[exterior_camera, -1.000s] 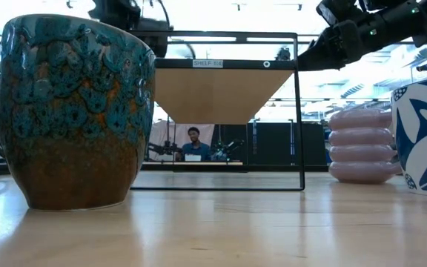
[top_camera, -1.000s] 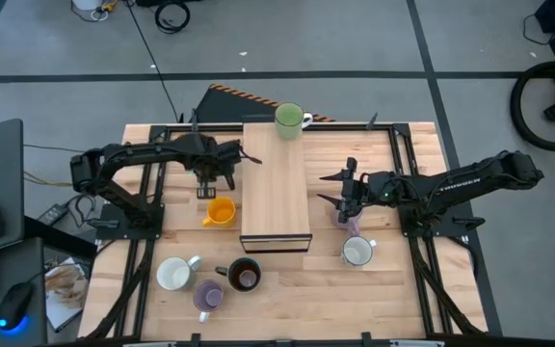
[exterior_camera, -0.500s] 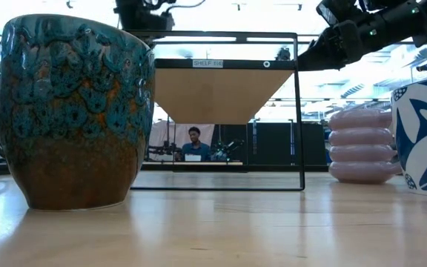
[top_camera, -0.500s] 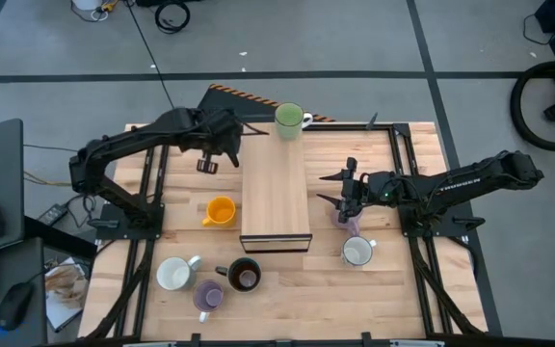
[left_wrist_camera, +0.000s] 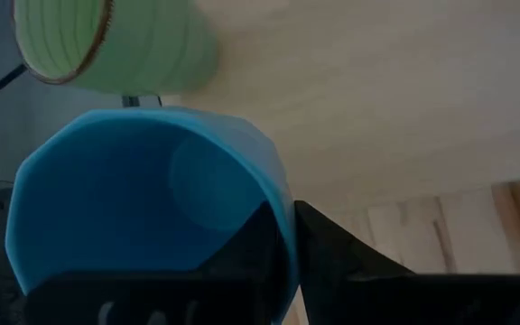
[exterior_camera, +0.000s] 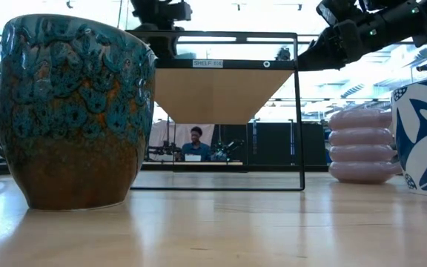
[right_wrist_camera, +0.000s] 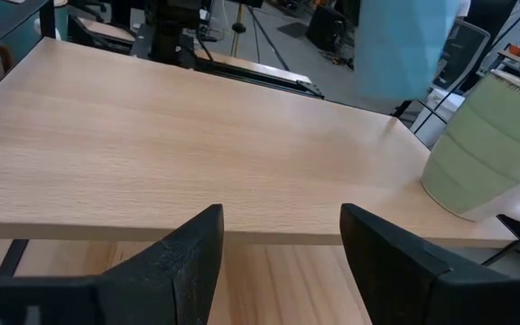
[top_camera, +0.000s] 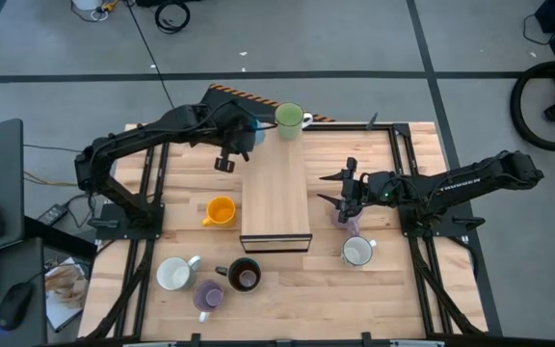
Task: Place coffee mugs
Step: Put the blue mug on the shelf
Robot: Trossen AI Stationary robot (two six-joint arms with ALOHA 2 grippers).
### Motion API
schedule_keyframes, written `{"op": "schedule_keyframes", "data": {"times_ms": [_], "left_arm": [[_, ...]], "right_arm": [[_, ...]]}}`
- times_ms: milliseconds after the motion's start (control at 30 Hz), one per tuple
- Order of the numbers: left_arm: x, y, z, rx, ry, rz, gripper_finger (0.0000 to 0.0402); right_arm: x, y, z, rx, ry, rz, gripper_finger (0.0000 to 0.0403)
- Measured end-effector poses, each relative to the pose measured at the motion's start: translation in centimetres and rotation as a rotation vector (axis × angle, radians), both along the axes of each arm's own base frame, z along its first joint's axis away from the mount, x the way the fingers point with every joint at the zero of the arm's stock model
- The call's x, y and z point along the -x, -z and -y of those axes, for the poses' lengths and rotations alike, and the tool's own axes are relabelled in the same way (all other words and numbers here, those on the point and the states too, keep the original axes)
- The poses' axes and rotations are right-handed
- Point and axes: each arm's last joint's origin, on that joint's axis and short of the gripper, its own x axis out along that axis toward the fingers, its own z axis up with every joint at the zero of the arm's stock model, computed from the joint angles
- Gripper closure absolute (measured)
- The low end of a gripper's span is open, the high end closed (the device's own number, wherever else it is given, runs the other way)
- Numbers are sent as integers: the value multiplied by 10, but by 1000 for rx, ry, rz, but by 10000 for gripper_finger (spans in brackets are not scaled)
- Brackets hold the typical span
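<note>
My left gripper (top_camera: 242, 137) is shut on a blue mug (left_wrist_camera: 143, 208), held in the air beside the far left corner of the wooden shelf (top_camera: 276, 193). A green mug (top_camera: 289, 120) stands on its base at the far end of the shelf top, close to the blue one. My right gripper (top_camera: 340, 199) waits open at the shelf's right side, level with the shelf top (right_wrist_camera: 197, 153). On the table stand an orange mug (top_camera: 220, 211), a white mug (top_camera: 173, 274), a dark mug (top_camera: 245, 276) and a lilac mug (top_camera: 208, 296). My left gripper grips the blue mug's wall at its rim (left_wrist_camera: 284, 236), with one finger (left_wrist_camera: 258, 246) inside the mug and the other (left_wrist_camera: 332, 257) outside. The fingers slant down from the table's left. The mug is lifted clear, and its mouth faces back toward the wrist.
A second lilac mug (top_camera: 345, 220) and a white mug (top_camera: 357, 253) stand on the table under and near my right gripper. The shelf's black wire frame (exterior_camera: 299, 111) rises from the table. Close to the low camera stand a dark teal mug (exterior_camera: 69, 111) and a blue-patterned mug (exterior_camera: 425, 137).
My left gripper has risen with the blue mug and gone toward the table's far edge and then right, up to the shelf's far left corner beside the green mug. Its wrist has rolled on the way. The mug stays in its hold, clear of the table.
</note>
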Motion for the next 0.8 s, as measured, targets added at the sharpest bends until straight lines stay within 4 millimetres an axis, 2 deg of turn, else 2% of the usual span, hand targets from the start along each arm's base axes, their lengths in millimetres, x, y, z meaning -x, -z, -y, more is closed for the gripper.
{"op": "schedule_keyframes", "data": {"times_ms": [200, 400, 800], "left_arm": [[-5, 17, -19, 43, -28, -46, 362], [-6, 22, -30, 30, -34, -59, 362], [-7, 22, -31, 16, -12, -57, 360]], "right_arm": [[0, 0, 0, -1, 0, 0, 174], [0, 0, 0, -3, 1, 1, 174], [0, 0, 0, -3, 1, 1, 174]]}}
